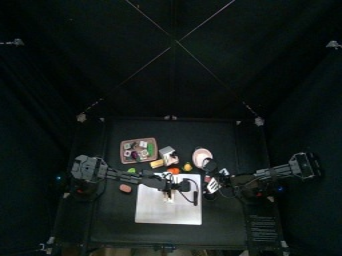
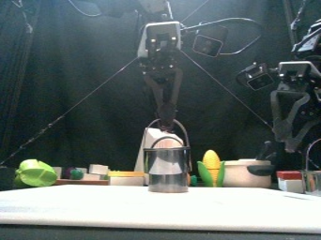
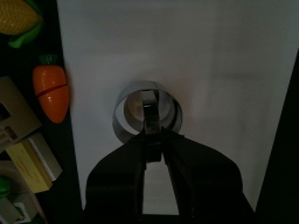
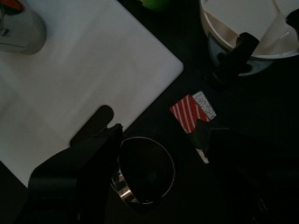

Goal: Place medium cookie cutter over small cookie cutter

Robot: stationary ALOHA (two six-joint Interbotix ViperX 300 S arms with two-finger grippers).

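A white mat fills most of the left wrist view. Along that frame's left edge lie a toy carrot and, at the upper left corner, yellow corn. In the front view, a green toy sits lower left, a white bowl lower right.

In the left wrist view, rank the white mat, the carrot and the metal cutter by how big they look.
1. White mat, largest.
2. Metal cutter.
3. Carrot, about as long as the cutter, so these two are close.
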